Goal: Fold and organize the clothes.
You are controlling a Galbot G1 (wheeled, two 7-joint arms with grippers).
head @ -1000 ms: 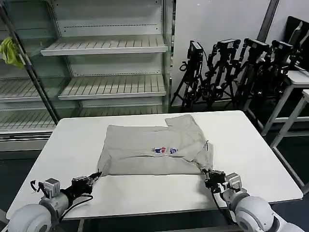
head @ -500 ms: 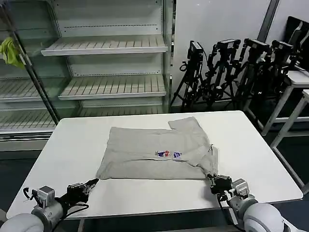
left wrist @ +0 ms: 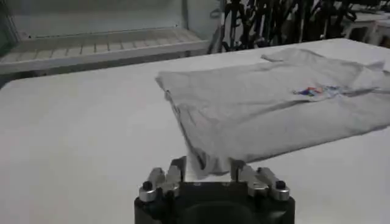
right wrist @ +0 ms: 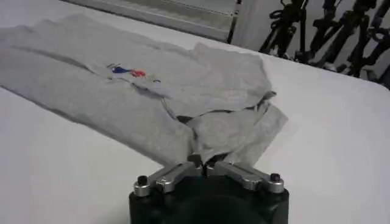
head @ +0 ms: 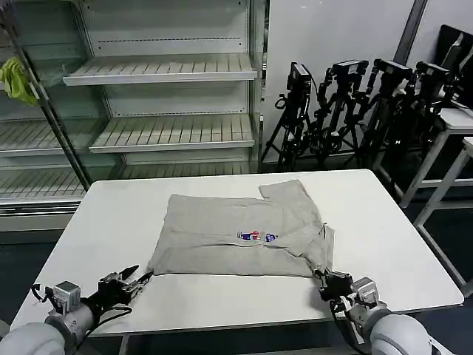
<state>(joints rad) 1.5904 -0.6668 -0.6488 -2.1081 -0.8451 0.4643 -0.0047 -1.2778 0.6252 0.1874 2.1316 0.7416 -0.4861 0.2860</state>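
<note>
Left gripper point(head: 137, 279): fingers spread, empty, just off the T-shirt's near-left corner.
T-shirt point(head: 240, 233): lies mid-table, partly folded, print point(head: 256, 237) facing up.
Right gripper point(head: 322, 279): fingers pinched together at the near-right corner; whether cloth is caught between them cannot be told.
Progress: judged roughly midway (one sleeve pokes out at the far side; right edge rumpled).
Long axis: runs left to right across the white table point(head: 96, 222).

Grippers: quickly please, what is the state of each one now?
Left gripper: open, holding nothing, just off the T-shirt corner.
Right gripper: closed, at the shirt's edge; a grip on cloth cannot be told.
</note>
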